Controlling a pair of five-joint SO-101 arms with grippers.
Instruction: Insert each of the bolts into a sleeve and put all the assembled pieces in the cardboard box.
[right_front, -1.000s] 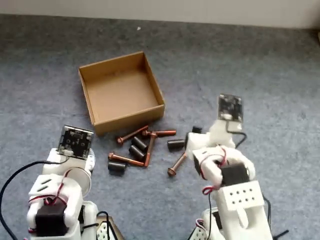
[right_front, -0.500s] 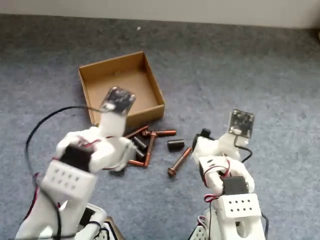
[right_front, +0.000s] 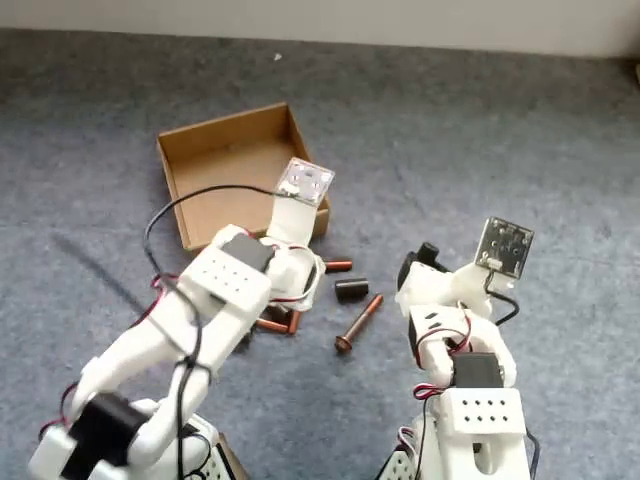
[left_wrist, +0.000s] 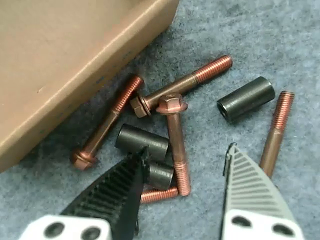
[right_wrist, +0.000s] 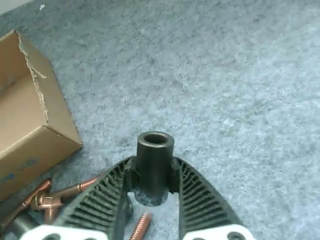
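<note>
Looking through your left wrist view, count five copper-coloured bolts with hex heads and threaded ends. They lie heaped crosswise with three smooth black cylindrical sleeves, against the brown cardboard box. Your left gripper hangs above them, ribbed jaws spread wide, holding nothing. Your right gripper is clamped round a fourth sleeve, whose hollow end pokes past the fingertips. The high view gives you the box's open inside at eleven o'clock from the heap and the right arm at three o'clock, on grey felt-like carpet.
</note>
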